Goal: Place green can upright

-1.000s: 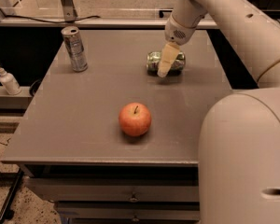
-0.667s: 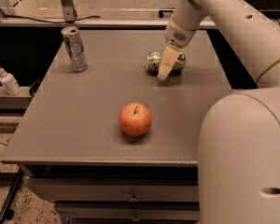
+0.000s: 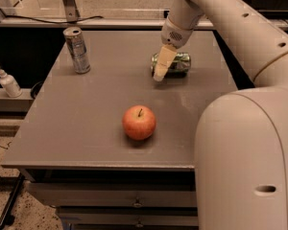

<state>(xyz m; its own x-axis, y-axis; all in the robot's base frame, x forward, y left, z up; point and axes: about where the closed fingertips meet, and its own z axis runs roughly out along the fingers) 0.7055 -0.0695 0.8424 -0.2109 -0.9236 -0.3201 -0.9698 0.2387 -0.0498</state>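
Fingers of the gripper reach down at the upper middle of the frame. One cream finger shows, lying across the near side of the green can with its tip down at the surface. The other finger is hidden, but they are still wide open and do not pinch the can, only stand beside it.

At the far left edge, off the surface and on a lower ledge, stands a small white pump bottle. To its right, near the upper left corner of the surface, a taller, slimmer silver-grey can stands upright with its open top showing. The surface itself is a plain grey tabletop, and under its front edge at the bottom of the frame are drawer fronts with small pulls.

Near the middle of the frame, toward the front of the surface, sits a red apple, stem up, well apart from both cans.

Up and to the right of the apple, the green can lies on its side, its long axis running left to right. Its green-and-white label faces the camera, and the visible finger covers part of its left half.

From the gripper, the white arm rises to the top of the frame and sweeps down the right side. There its large rounded body fills the lower right corner and hides that part of the surface.
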